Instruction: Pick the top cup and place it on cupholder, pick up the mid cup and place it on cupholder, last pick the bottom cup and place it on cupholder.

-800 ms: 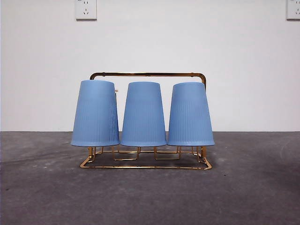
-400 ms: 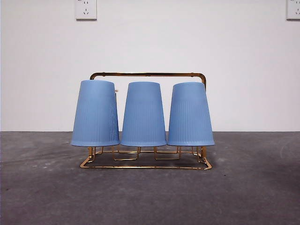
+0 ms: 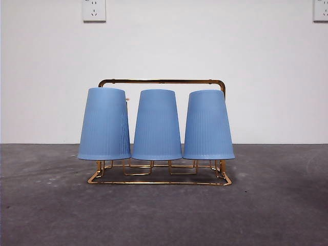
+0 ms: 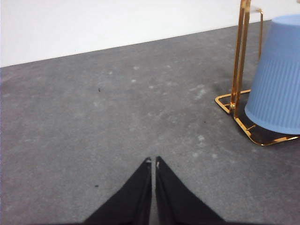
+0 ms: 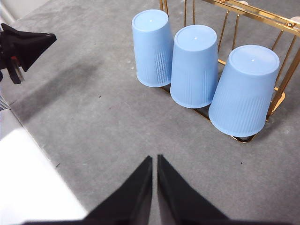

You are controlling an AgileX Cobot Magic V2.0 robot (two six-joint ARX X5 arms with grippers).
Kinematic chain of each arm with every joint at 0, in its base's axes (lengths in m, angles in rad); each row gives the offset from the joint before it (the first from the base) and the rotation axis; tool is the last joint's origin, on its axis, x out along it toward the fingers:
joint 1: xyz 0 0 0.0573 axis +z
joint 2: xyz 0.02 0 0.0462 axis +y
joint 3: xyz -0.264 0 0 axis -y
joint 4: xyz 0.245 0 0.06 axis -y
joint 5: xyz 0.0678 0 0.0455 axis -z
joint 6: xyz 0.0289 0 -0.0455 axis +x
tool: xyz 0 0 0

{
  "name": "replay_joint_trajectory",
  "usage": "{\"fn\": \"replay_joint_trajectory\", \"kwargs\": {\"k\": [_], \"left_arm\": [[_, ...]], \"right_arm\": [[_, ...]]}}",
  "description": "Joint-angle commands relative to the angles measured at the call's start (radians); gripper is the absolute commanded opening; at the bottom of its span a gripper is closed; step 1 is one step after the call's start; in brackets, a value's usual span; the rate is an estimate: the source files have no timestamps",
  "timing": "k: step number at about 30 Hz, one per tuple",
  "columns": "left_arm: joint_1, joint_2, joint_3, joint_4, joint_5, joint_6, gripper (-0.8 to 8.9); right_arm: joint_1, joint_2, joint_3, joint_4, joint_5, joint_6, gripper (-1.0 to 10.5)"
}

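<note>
Three blue ribbed cups stand upside down in a row on the gold wire cupholder (image 3: 161,81): one on the left (image 3: 104,124), one in the middle (image 3: 157,125), one on the right (image 3: 208,125). The right wrist view looks down on all three cups (image 5: 194,64) and the cupholder (image 5: 281,91). My right gripper (image 5: 154,161) is shut and empty, well back from them above the table. My left gripper (image 4: 153,163) is shut and empty over bare table, with one cup (image 4: 276,89) and the cupholder's end (image 4: 240,61) off to its side.
The grey tabletop (image 3: 164,215) runs to a white wall with two sockets (image 3: 94,10). In the right wrist view the other arm's black gripper (image 5: 23,44) shows at the table's side, near a pale table edge (image 5: 33,187).
</note>
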Motion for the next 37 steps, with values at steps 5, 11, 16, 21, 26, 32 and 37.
{"fn": "replay_joint_trajectory", "kwargs": {"k": [5, 11, 16, 21, 26, 32, 37], "left_arm": [[0.0, -0.003, -0.023, 0.006, -0.002, 0.005, 0.06], [0.0, -0.003, -0.023, 0.006, -0.002, 0.006, 0.06], [0.0, -0.003, -0.023, 0.006, -0.002, 0.006, 0.06], [0.0, -0.003, -0.023, 0.006, -0.002, 0.005, 0.06], [0.0, -0.003, -0.023, 0.006, -0.002, 0.006, 0.06], [0.0, -0.003, -0.023, 0.006, -0.002, 0.006, 0.06], [0.0, -0.003, -0.023, 0.006, -0.002, 0.006, 0.06]], "right_arm": [[0.011, 0.006, 0.008, 0.011, 0.003, 0.01, 0.1], [0.011, 0.006, 0.008, 0.011, 0.003, 0.01, 0.1], [0.011, 0.006, 0.008, 0.011, 0.004, 0.01, 0.1], [0.011, 0.006, 0.008, 0.011, 0.003, 0.01, 0.1], [0.011, 0.006, 0.008, 0.011, 0.004, 0.01, 0.1], [0.011, 0.006, 0.008, 0.011, 0.004, 0.01, 0.1], [-0.004, 0.004, 0.008, 0.012, 0.006, -0.002, 0.1]]}}
